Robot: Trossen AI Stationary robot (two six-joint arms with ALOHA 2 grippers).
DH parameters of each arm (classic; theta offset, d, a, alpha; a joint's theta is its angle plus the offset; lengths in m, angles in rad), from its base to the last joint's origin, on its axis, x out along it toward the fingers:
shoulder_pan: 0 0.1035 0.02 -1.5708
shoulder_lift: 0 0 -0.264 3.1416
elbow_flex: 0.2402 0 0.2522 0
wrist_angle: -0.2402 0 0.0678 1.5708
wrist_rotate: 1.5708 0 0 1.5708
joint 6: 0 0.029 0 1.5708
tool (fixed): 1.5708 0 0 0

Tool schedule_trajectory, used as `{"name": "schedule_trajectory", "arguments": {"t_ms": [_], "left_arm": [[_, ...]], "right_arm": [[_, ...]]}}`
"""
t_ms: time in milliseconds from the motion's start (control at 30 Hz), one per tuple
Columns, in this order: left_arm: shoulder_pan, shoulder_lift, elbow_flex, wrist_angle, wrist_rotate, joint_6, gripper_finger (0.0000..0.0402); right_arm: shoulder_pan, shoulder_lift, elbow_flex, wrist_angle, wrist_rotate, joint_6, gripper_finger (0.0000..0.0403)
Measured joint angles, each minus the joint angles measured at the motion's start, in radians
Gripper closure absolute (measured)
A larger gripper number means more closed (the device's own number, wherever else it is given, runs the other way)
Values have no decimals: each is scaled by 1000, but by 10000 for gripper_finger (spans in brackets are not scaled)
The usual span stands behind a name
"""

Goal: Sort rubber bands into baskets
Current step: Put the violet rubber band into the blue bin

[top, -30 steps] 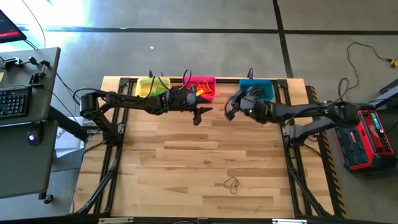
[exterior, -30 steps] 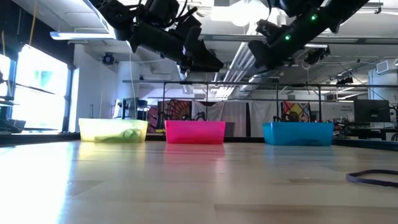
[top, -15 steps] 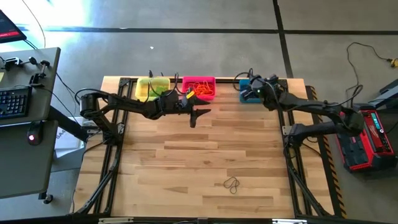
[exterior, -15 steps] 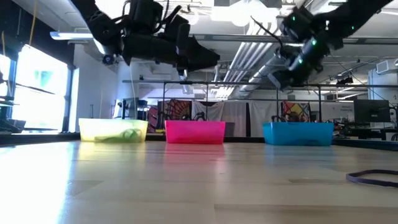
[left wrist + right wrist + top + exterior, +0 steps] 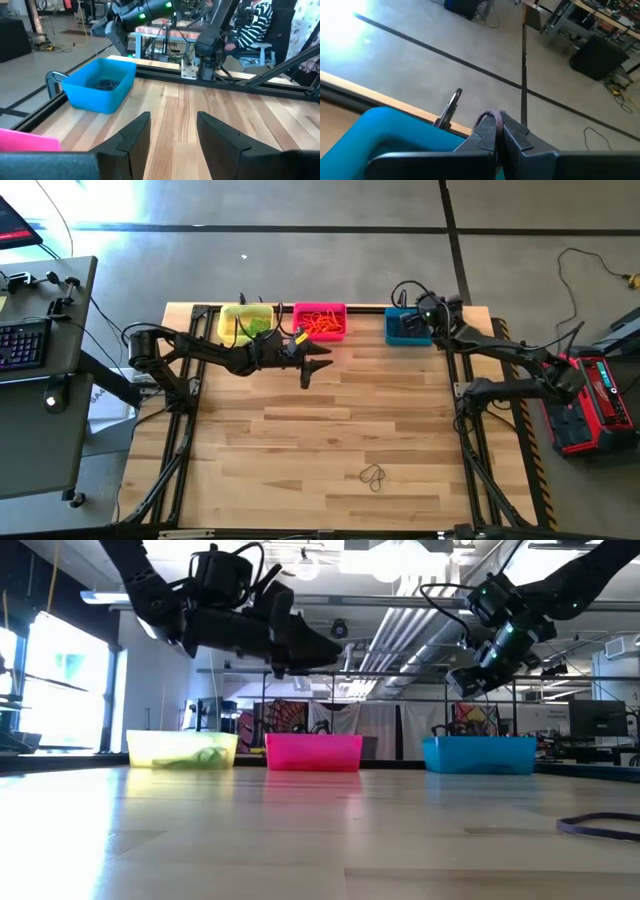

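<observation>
Since the earlier frame both arms have swung back. Left tool (image 5: 308,370), empty and spread, hangs before the pink basket (image 5: 320,321); the right tool (image 5: 497,131), pinching a dark rubber band (image 5: 487,117), hovers over the teal basket (image 5: 407,327). Next, release it inside. One band (image 5: 373,475) lies on the bench (image 5: 300,450), well apart from the teal basket; workshop behind.

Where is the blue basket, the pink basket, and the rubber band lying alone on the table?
blue basket (image 5: 478,756), low view, front wall.
pink basket (image 5: 313,754), low view, front wall.
lone rubber band (image 5: 373,475), high view, middle of the loop.
</observation>
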Motion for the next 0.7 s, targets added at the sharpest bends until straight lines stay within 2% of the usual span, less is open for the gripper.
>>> {"name": "schedule_trajectory", "arguments": {"t_ms": [200,433,533,700], "left_arm": [[-8,0,-9,1,0,1,247],[-8,0,-9,16,0,1,247],[-8,0,-9,16,0,1,247],[-8,0,-9,15,6,10,247]], "right_arm": [[-3,5,0,-3,3,29,403],[1,63,0,-17,-219,98,397],[6,99,0,-24,-274,98,373],[11,103,17,-33,-361,148,305]]}}
